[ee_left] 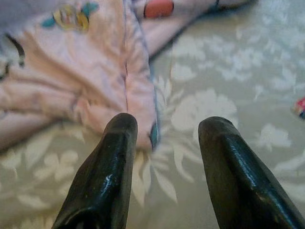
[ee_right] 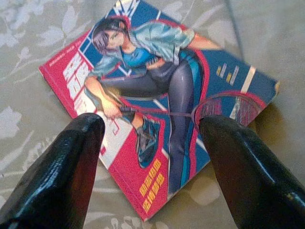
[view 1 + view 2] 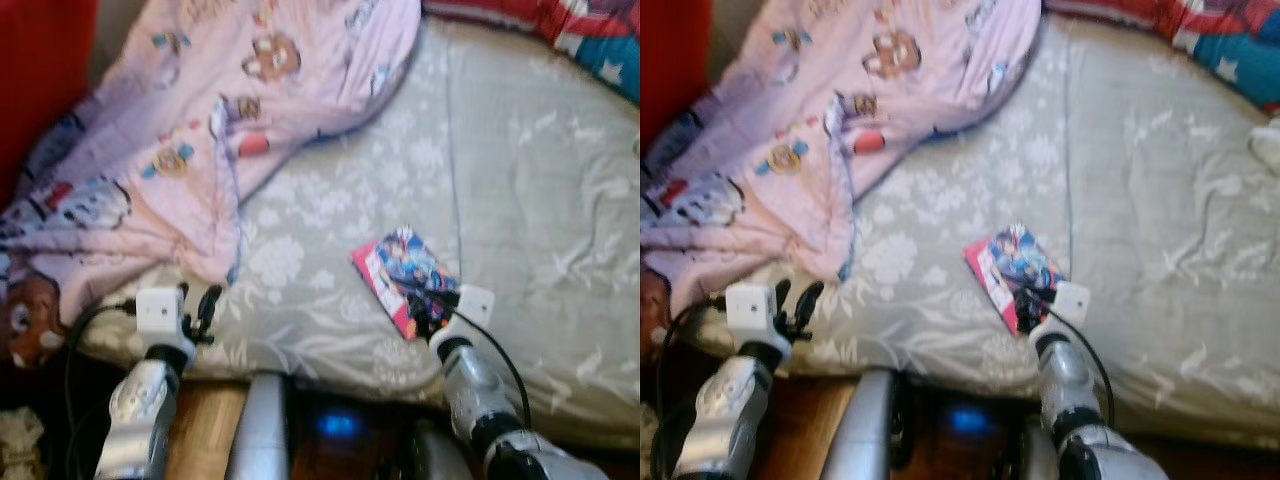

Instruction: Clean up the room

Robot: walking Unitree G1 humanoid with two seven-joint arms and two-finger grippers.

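Note:
A red and blue comic book (image 3: 402, 275) lies flat on the grey floral bed sheet (image 3: 330, 200), its cover (image 2: 157, 100) showing a figure with a racket. My right gripper (image 3: 428, 305) hovers open over the book's near edge, one black finger (image 2: 76, 167) at each side of the cover. A pink cartoon-print blanket (image 3: 210, 120) is bunched over the bed's left part. My left gripper (image 3: 205, 310) stands open at the bed's front edge, pointing at the blanket's hem (image 1: 138, 109), with nothing between its fingers (image 1: 105, 176).
A red, blue and white patterned cover (image 3: 580, 35) lies along the bed's far right. A red surface (image 3: 40, 70) rises at the far left. Wooden floor (image 3: 205, 430) shows below the bed's front edge. The sheet's right half is bare.

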